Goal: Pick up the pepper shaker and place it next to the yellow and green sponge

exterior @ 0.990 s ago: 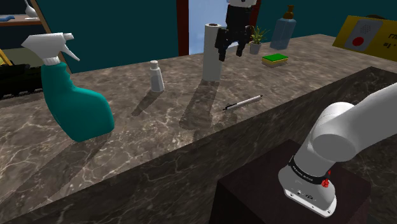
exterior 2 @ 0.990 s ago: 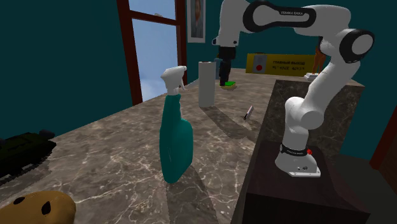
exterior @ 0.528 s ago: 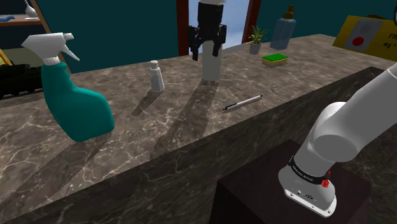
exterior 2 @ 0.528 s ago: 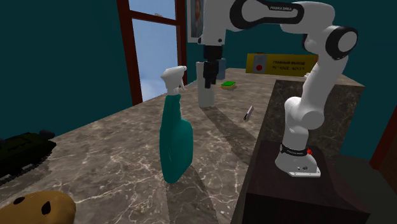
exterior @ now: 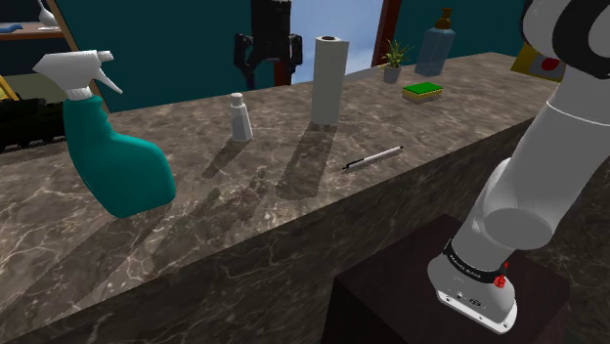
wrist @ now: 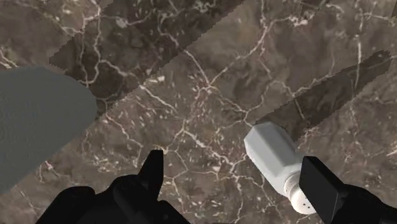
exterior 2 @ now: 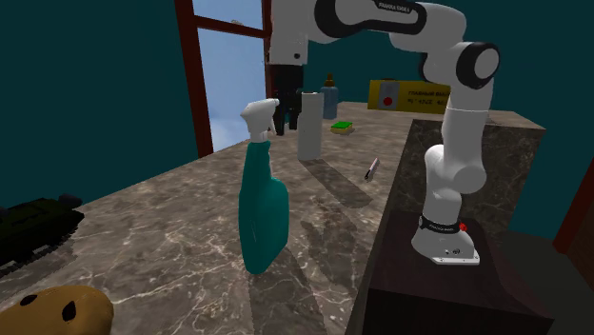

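Hovering above pepper shaker (exterior: 239, 116), claw (exterior: 266, 78) spread open, empty. Shaker upright on counter (exterior: 293, 195) beside paper roll (exterior: 326, 78), nearer one finger. We should centre it, descend, pinch body.

Print on yellow sign (exterior 2: 409, 95) and arm (exterior 2: 381, 14) cannot be read.

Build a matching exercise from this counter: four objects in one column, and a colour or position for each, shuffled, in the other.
Objects:
1. spray bottle
2. pepper shaker
3. sponge
4. pen

Descriptions:
a. thin, lying flat
b. green on top, yellow below
c. teal body, white trigger head
d. small, pale grey, standing upright

Pairs: 1-c, 2-d, 3-b, 4-a
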{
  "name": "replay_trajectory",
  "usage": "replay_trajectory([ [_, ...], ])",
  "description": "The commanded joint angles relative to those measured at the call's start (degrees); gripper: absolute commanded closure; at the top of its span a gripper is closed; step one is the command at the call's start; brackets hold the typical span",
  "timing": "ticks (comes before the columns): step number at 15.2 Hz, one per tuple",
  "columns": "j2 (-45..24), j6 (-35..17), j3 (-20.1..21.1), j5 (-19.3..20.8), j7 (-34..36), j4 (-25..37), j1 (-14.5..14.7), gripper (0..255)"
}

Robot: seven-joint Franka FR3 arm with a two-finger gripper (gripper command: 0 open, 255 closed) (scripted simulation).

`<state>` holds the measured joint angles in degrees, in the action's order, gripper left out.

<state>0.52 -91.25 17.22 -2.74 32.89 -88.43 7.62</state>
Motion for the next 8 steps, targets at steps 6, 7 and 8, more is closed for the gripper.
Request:
replay_trajectory([
  [6,-13.63,3.15,2.32,3.60,6.23,16.88,3.77,0],
  [7,-13.29,2.21,2.30,3.47,6.16,15.62,3.68,0],
  [8,-13.03,1.31,2.29,3.38,6.11,14.46,3.60,0],
])
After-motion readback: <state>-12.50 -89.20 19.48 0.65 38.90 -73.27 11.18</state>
